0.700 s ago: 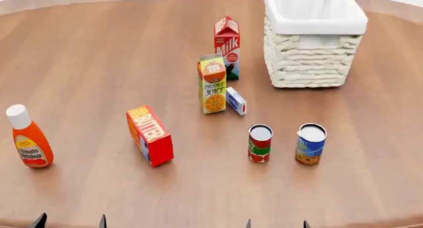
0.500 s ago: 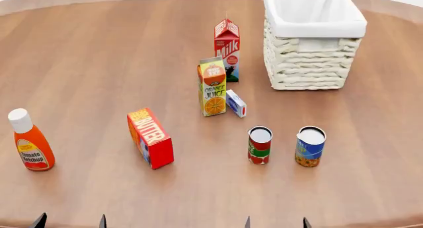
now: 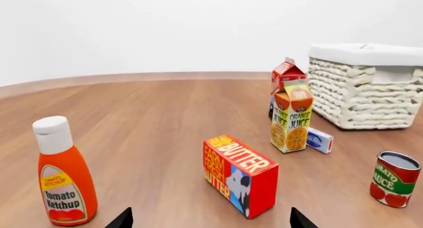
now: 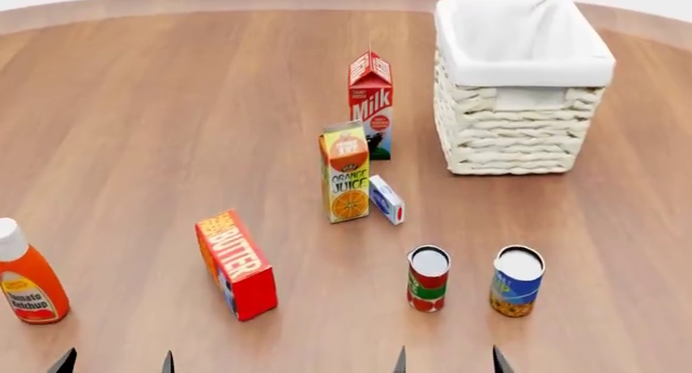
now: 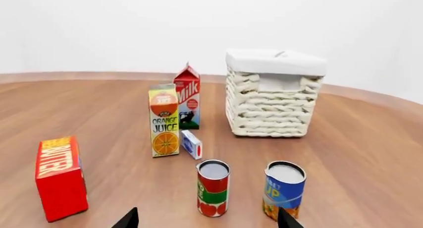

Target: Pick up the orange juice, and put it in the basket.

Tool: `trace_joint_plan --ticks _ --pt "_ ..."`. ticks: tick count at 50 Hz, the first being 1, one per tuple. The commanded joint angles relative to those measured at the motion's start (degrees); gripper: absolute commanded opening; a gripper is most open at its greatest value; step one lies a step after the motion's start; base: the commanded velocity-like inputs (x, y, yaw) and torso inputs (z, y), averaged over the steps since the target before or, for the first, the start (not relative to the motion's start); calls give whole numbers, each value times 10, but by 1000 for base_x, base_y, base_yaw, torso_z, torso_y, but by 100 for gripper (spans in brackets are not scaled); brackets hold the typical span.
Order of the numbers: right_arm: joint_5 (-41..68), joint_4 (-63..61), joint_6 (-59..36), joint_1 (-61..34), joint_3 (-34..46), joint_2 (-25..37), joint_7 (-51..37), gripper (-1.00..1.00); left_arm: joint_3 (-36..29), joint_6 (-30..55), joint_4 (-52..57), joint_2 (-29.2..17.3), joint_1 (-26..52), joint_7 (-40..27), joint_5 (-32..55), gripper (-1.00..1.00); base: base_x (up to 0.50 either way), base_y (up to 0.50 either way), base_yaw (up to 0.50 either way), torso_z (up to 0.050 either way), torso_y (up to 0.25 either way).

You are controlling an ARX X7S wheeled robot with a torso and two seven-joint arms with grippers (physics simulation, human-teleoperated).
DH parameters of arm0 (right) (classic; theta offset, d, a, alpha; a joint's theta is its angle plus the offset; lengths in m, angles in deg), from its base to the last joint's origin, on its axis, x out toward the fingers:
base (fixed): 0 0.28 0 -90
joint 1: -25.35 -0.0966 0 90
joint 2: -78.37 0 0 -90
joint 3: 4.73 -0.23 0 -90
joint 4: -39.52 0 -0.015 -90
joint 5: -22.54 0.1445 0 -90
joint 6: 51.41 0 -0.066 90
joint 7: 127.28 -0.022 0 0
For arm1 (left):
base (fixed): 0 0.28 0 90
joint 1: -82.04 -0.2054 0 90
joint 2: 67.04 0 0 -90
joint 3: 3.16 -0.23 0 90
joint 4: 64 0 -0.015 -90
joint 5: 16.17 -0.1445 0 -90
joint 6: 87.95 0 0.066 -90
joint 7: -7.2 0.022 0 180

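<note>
- The left end effector (image 4: 113, 362) and the right end effector (image 4: 449, 360) sit low at the near edge, each spread wide and holding nothing.
- The orange juice (image 4: 346, 173) stands upright on the wood surface (image 4: 162, 113), well apart from both.
- A small blue box (image 4: 386, 199) lies just beside it, and the milk carton (image 4: 370, 105) stands just behind.
- The basket (image 4: 523, 85) stands to the right, near the milk.

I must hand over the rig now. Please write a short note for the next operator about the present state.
Left tool and right tool: both open, empty, low at the near table edge.
Orange juice: upright mid-table, milk carton behind it, small blue-white box beside it.
Basket: far right; nothing seen inside.
Done: nothing grasped.
Left: grasp the juice, place it in the basket.
</note>
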Motion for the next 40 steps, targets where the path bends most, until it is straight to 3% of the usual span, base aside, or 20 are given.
trace_joint_plan --ticks 1,40 --pt "12 -5 -3 -1 8 8 -8 100 -11 -1 0 -9 1 -10 9 100 277 0 0 0 0" --pt "39 5 9 -11 31 29 -32 100 -37 -5 -2 -31 3 -36 31 100 296 0 0 0 0"
